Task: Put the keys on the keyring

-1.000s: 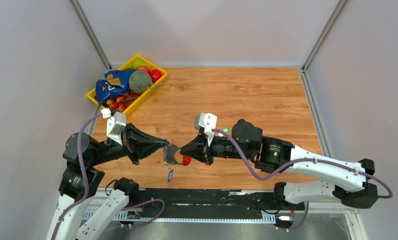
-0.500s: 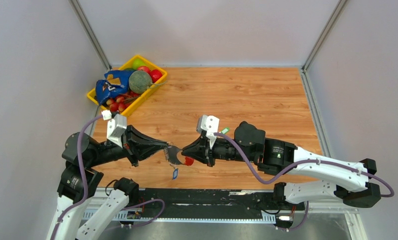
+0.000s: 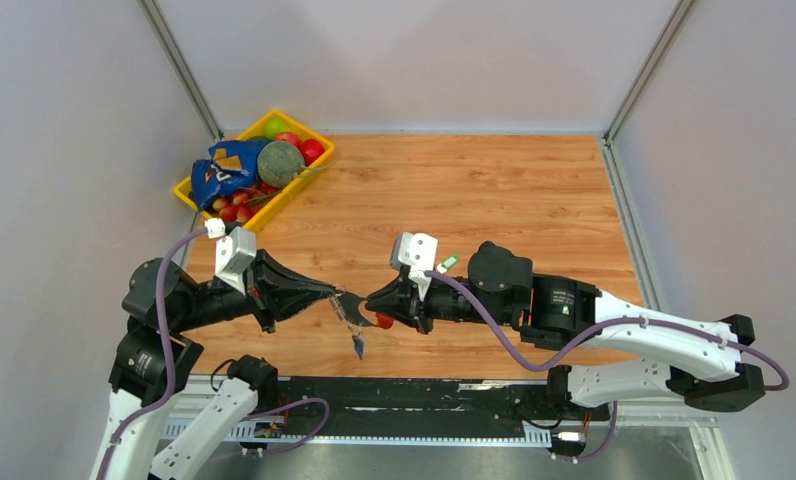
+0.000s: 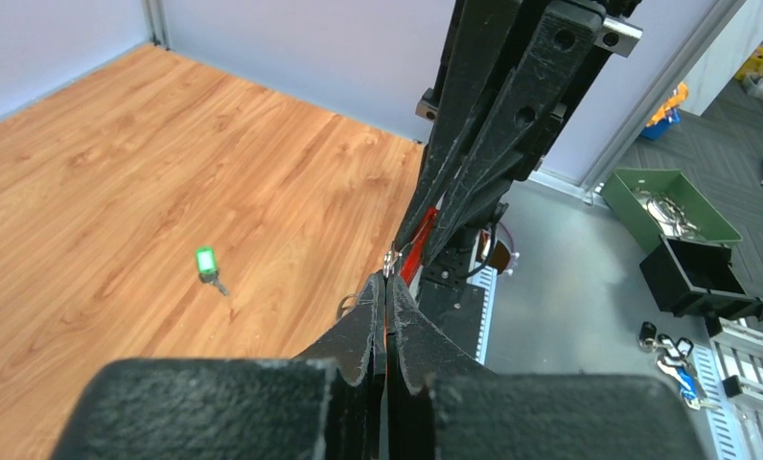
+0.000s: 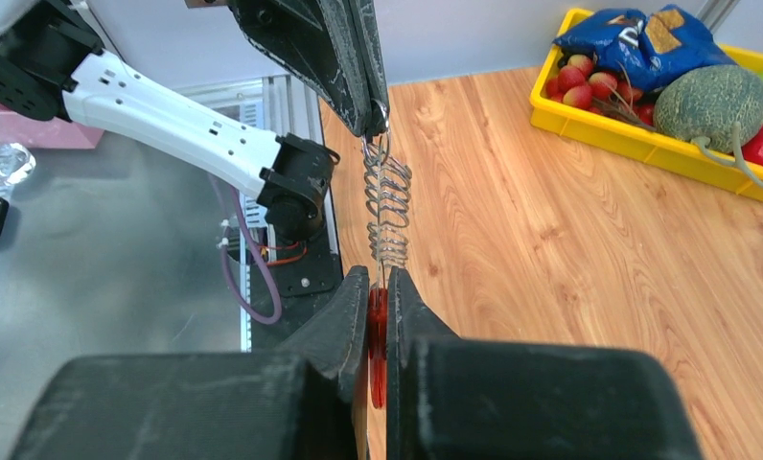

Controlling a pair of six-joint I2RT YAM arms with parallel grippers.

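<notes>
Both arms meet over the near part of the wooden surface with the keyring held between them above it. The left pincer has its fingers pressed together on the small metal end of the bunch, and the right pincer pinches the red clip between its closed fingers. In the right wrist view the silvery coil hangs loose from the left pincer's tip. From above, a blue-capped key shows just under the coil toward the near edge; it seems to dangle from the bunch, though the link itself is too small to make out. The green-capped key lies flat on the wood, apart from the keyring and close beside the right arm's wrist. At the far left corner stands a yellow bin holding a blue bag, a grey-green melon and small red fruits.
</notes>
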